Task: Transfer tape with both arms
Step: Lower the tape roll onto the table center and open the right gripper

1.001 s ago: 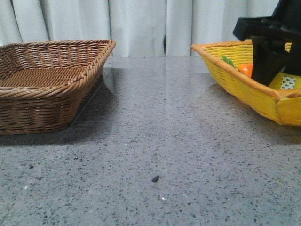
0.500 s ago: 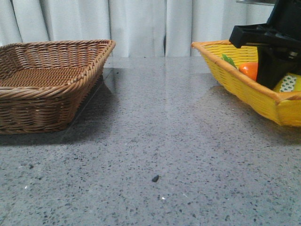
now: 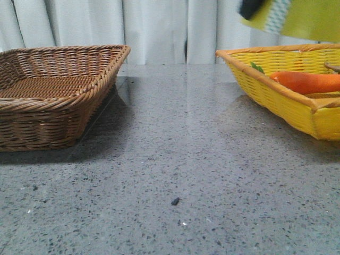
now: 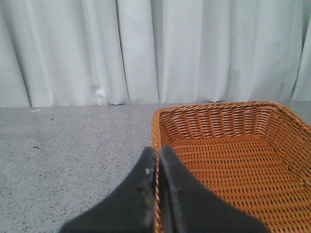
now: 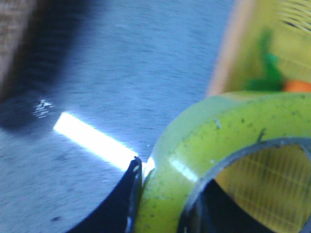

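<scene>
The tape [image 3: 303, 17], a yellow translucent roll with a green-patterned white strip, hangs blurred at the top right of the front view, above the yellow basket [image 3: 268, 94]. Only a black tip of my right gripper [image 3: 248, 7] shows there, beside the roll. In the right wrist view the tape [image 5: 214, 141] fills the lower right. My right gripper [image 5: 165, 191] is shut on its wall, one finger [image 5: 121, 204] outside and the other inside the core. My left gripper [image 4: 158, 151] is shut and empty over the rim of the brown basket [image 4: 228, 160]. It is out of the front view.
The brown wicker basket [image 3: 53, 90] stands at the left on the grey speckled table [image 3: 180, 159]. An orange carrot toy [image 3: 308, 82] with green leaves lies in the yellow basket. White curtains hang behind. A small dark speck [image 3: 175, 201] lies on the table.
My right gripper has risen out of the yellow basket with the tape, up to the top edge of the front view. More of the carrot toy now shows.
</scene>
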Action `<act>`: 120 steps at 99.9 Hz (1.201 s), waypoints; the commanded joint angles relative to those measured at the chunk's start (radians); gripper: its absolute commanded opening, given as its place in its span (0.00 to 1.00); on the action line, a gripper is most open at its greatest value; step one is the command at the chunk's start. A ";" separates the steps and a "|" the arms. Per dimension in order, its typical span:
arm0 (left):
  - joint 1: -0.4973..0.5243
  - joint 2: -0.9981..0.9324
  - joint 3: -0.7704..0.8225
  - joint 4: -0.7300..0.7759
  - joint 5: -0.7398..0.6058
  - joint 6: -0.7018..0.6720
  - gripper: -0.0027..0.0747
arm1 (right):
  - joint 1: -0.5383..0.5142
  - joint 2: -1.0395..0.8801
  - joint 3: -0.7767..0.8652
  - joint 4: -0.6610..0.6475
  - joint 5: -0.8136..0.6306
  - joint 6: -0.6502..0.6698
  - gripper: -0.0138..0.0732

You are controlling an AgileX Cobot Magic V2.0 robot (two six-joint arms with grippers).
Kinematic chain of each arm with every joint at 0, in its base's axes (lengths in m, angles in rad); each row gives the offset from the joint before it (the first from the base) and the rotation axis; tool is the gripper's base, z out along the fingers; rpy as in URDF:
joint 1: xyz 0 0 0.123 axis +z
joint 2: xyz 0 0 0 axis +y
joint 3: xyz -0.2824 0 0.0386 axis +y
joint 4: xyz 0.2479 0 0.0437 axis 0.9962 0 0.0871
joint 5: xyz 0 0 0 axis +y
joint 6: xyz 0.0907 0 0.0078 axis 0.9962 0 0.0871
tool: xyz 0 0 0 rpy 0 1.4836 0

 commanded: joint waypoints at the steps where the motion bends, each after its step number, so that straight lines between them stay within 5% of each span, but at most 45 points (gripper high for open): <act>1: 0.003 0.014 -0.035 -0.006 -0.090 -0.011 0.01 | 0.088 -0.031 -0.061 0.006 -0.021 -0.005 0.10; 30: 0.003 0.014 -0.035 -0.006 -0.084 -0.011 0.01 | 0.270 0.109 -0.065 0.006 -0.095 -0.005 0.10; 60: 0.003 0.014 -0.035 -0.006 -0.084 -0.011 0.01 | 0.297 0.260 -0.065 0.004 -0.106 -0.005 0.10; 77: 0.003 0.014 -0.035 -0.006 -0.084 -0.011 0.02 | 0.297 0.282 -0.065 0.004 -0.096 -0.005 0.24; 93: 0.003 0.014 -0.035 -0.006 -0.090 -0.011 0.20 | 0.297 0.282 -0.065 0.004 -0.096 -0.005 0.40; 120: 0.003 0.014 -0.035 -0.048 -0.143 -0.011 0.57 | 0.297 0.211 -0.065 0.004 -0.095 -0.005 0.42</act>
